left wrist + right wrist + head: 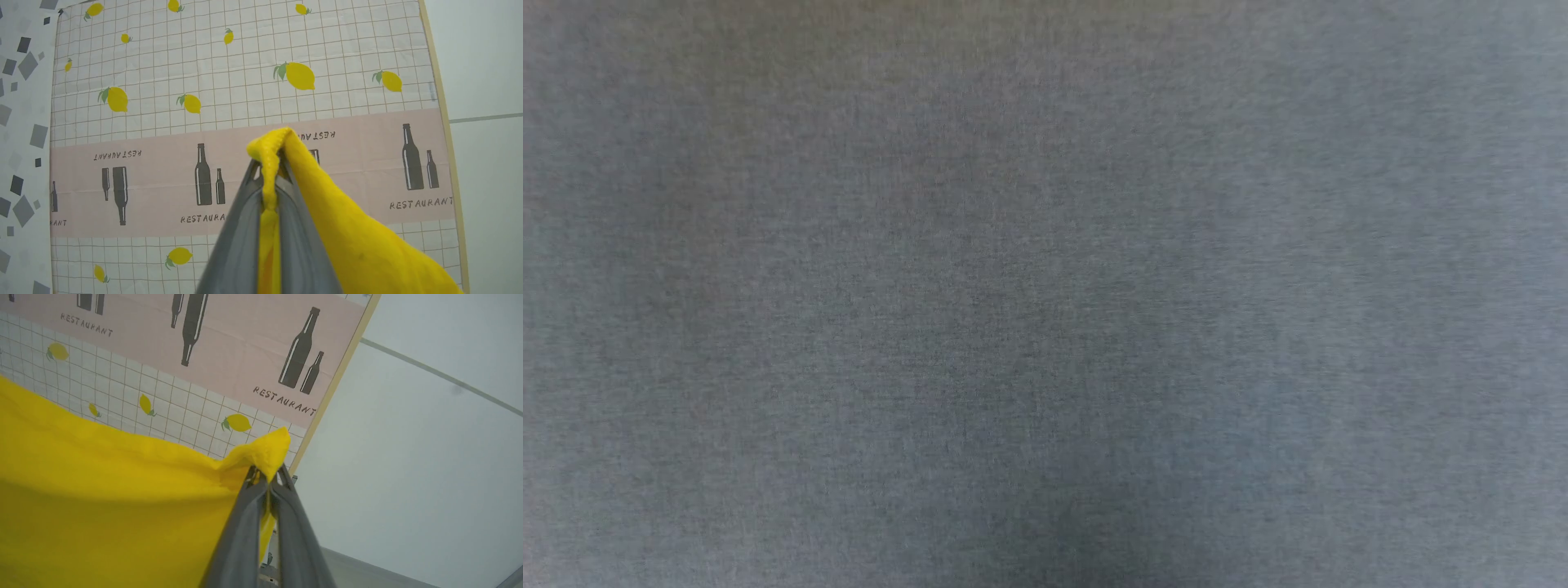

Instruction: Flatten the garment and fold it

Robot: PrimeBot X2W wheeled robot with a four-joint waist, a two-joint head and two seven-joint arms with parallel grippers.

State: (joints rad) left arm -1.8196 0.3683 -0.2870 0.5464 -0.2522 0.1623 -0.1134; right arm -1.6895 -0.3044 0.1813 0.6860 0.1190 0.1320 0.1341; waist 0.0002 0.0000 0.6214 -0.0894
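In front of the lemon-and-bottle wall hanging [229, 61], your left hand [270, 165] is closed tight on a bunched edge of the yellow garment [351, 232], which drapes away to that view's lower right. Your right hand [267, 473] is likewise clamped on a corner, fabric spreading to its view's left.

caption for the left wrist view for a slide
Left gripper pinches the yellow garment in front of a lemon-print wall hanging.

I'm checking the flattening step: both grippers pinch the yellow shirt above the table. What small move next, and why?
Probably ease the arms apart. The left gripper and right gripper each have jaws shut on the garment, held above the table, and its edge looks slack; tautening should flatten it.
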